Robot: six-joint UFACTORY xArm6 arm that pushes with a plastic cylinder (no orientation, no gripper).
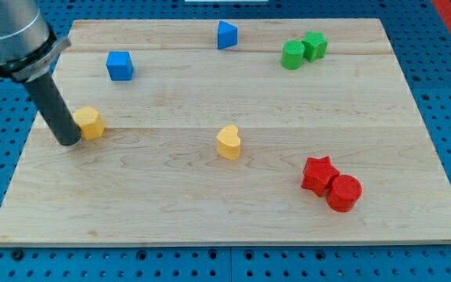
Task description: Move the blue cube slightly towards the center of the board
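— Blue cube point(120, 65) sits in the upper left of the frame, untouched. Where's my tip point(68, 142)?

— Down at the left edge, pressed against the yellow block point(90, 123), well below the cube. It's a bare rod, nothing to open or close.

— So it's the approach step?

— Looks so. Next I'd say it must clear the yellow block, get to the cube's upper-left side, then nudge it gently down-right.

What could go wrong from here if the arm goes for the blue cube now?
My tip sits against the yellow block at the view's left, below the blue cube. Heading straight up to the cube would likely drag that yellow block along. The cube also lies near the board's top edge, so a push from the wrong side could send it outward instead of toward the center.
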